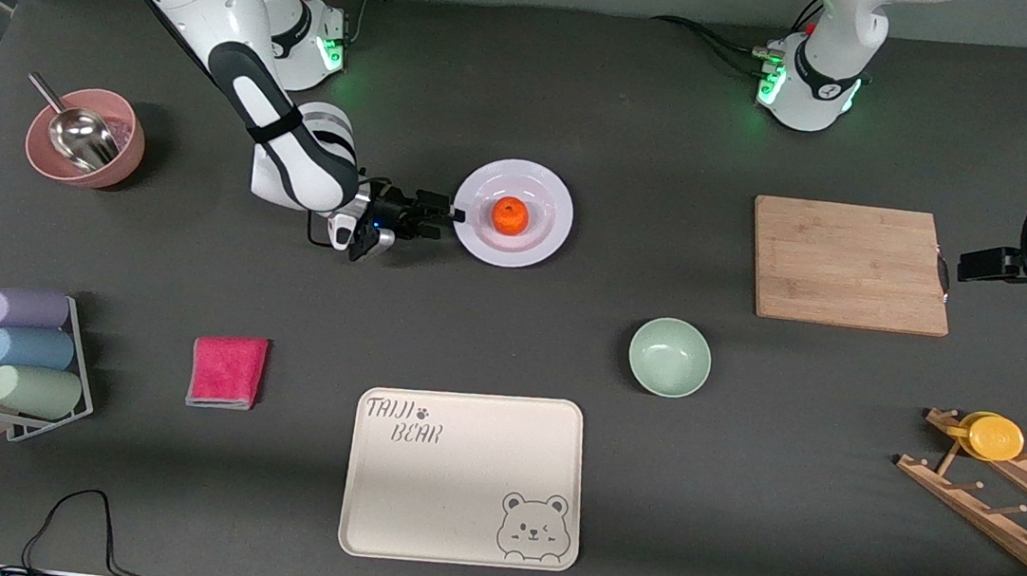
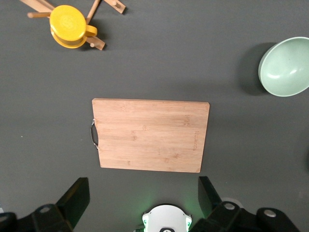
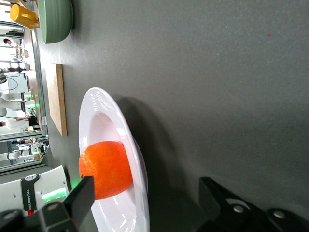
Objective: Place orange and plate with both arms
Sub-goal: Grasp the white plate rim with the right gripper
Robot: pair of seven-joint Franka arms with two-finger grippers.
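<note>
Here, tray (image 1: 461, 512) reads "TAIJI HAAAN"; right tool (image 1: 452, 215) apparently parted astride plate (image 1: 546, 234) rim.

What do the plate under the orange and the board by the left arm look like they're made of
The plate looks like glazed ceramic or glossy melamine: pale, smooth, with bright reflections on its rim; which one is unclear. The board looks like bamboo or light wood, matte, with visible strip grain and a small metal handle. The orange on the plate is dimpled fruit skin.
</note>
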